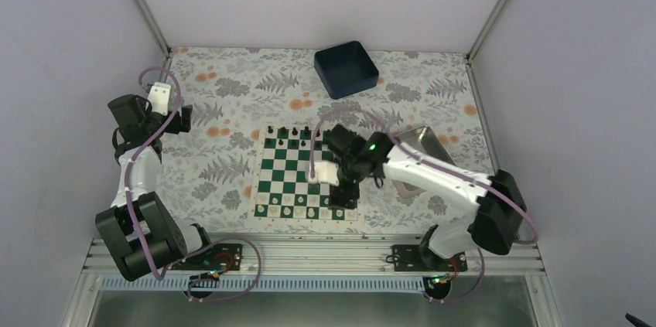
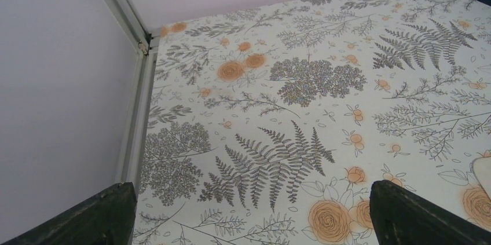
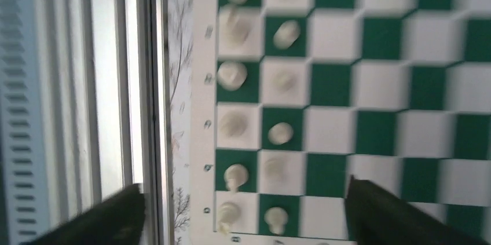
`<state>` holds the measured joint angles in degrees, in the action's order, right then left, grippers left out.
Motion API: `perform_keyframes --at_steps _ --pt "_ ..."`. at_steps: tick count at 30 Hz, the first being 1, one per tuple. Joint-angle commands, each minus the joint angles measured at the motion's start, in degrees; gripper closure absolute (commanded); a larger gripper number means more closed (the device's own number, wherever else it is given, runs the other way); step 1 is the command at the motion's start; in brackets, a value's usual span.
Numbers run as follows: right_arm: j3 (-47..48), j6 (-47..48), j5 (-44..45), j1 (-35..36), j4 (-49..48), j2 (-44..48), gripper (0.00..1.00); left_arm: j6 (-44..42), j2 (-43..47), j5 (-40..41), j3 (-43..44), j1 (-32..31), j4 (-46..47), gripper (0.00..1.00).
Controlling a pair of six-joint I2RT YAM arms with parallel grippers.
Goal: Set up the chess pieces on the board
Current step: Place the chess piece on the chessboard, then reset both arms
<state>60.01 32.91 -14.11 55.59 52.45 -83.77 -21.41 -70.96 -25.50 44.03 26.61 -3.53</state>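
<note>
The board (image 1: 288,175) lies in the middle of the table, green and white squares with a cream border. White chess pieces (image 1: 298,209) fill its two near rows. My right gripper (image 1: 341,202) hovers over the board's near right corner, open. In the blurred right wrist view its dark fingers (image 3: 394,216) stand wide apart above the white pieces (image 3: 231,75) on the board (image 3: 376,83), and nothing is held. My left gripper (image 1: 182,120) is far left of the board, open over the floral cloth, with its fingertips (image 2: 87,216) far apart and nothing between them.
Black pieces (image 1: 298,135) line the board's far row. A dark blue bin (image 1: 346,69) stands at the back. A silver tray (image 1: 430,144) lies right of the board, partly under my right arm. A metal rail (image 1: 309,253) runs along the near edge.
</note>
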Motion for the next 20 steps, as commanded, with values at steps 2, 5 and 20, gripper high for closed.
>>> perform_keyframes --at_steps 2,5,20 --pt "22.53 0.44 -3.78 -5.73 9.09 6.76 0.0 -0.14 1.44 -0.9 0.08 0.29 0.63 0.0" --pt "29.31 -3.69 5.58 -6.85 4.21 7.86 0.0 -0.04 1.5 -0.76 0.18 0.36 0.63 0.0" --pt "24.88 -1.7 5.75 -11.32 -4.54 5.64 0.0 -0.12 1.83 -0.66 -0.24 0.37 0.92 0.0"
